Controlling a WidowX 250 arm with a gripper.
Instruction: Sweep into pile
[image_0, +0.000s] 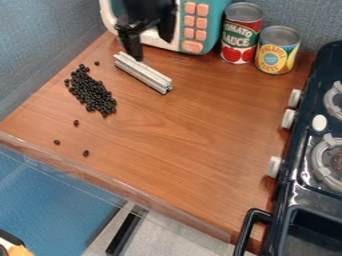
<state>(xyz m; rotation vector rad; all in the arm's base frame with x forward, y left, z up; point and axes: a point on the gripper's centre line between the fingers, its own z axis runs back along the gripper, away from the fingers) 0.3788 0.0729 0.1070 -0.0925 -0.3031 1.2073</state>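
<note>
Lying on the worktop (194, 120) at upper left of frame, a ridged metal bar (142, 73), long axis slanting from upper left to lower right, small black pieces (92, 91) heaped to its left, strays below, gripper (135, 52) at bar's upper end, open.

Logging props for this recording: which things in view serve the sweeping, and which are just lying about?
For the job:
- black pellets, mostly clustered, a few strays
- pale grooved bar, apparently the sweeper
- gripper, at the bar's upper end

Just there:
- red can
- yellow-blue can
- teal toy appliance
- stove
</note>
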